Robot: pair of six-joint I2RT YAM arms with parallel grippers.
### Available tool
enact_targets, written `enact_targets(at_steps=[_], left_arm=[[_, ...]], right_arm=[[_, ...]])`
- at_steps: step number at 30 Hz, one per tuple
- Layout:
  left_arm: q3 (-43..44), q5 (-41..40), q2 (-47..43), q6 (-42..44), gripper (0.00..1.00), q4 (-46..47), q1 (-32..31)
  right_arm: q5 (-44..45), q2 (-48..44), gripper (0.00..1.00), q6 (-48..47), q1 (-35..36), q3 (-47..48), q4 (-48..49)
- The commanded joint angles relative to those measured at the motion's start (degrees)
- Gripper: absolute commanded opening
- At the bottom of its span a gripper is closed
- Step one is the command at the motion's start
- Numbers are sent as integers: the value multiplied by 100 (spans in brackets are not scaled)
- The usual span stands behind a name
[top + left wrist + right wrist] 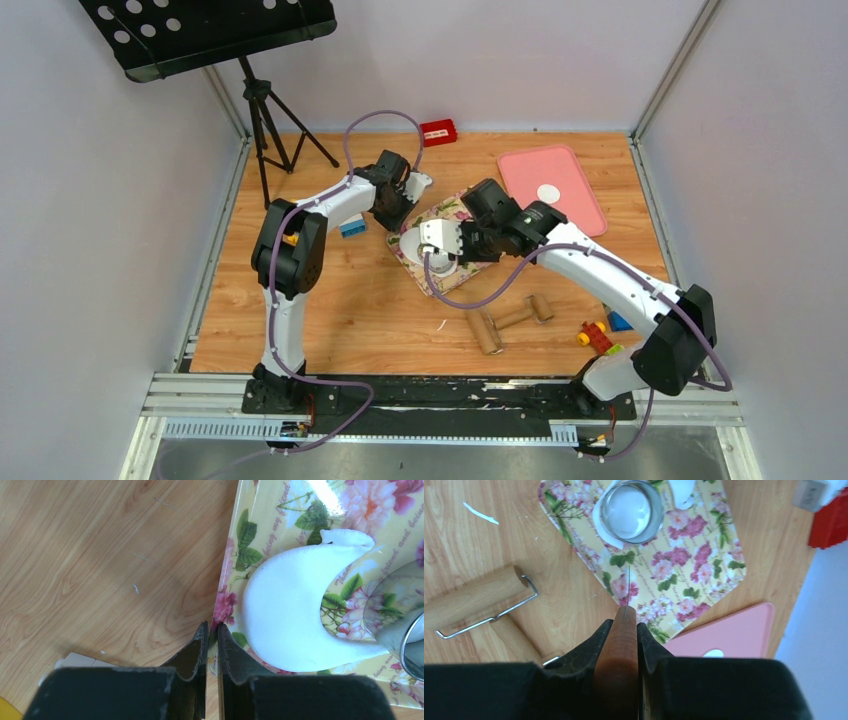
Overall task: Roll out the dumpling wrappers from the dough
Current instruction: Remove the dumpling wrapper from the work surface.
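The dough [285, 615] is a flat white crescent-shaped scrap on the floral mat [280, 525]; it also shows in the top view [407, 246]. A metal ring cutter [631, 511] stands on the mat with white dough inside it. One dumpling wrapper [549, 193] lies on the pink tray [575, 210]. My left gripper [213, 627] is shut, its tips at the mat's left edge beside the scrap. My right gripper [624, 622] is shut on the brown wooden handle [623, 645] of a thin-bladed scraper whose blade [437, 237] points at the ring cutter.
A wooden rolling pin [485, 330] with a wire frame lies in front of the mat. Coloured toy blocks [598, 335] sit near the right arm's base. A white-and-blue block [352, 227], a red block [438, 131] and a music-stand tripod [262, 110] stand to the left and back.
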Motion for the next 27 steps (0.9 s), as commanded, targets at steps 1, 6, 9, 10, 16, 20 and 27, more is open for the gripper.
enact_targets(at_steps=[1,6,9,10,16,20,27], left_arm=[[19,19,-36,-129,13,180,-4],[31,19,-35,-110,13,179,-4],[18,30,-63,-117,13,197,-4],[18,34,-69,-119,13,193,-3],[9,21,-108,-149,13,229,-4],[13,36,-93,-178,13,246,-4],[-30,30,-98,-177,13,251,0]], right_arm=[[610,-287,0,-232,51,866,-43],[483,-157,0,-294,178,1732,-771],[832,-53,0,-247,179,1394,-484],[911,-9,0,-203,184,1280,-443],[737,138,0,159,231,900,-274],[715,193,0,200,365,686,-205],[716,369,0,306,521,574,-101]])
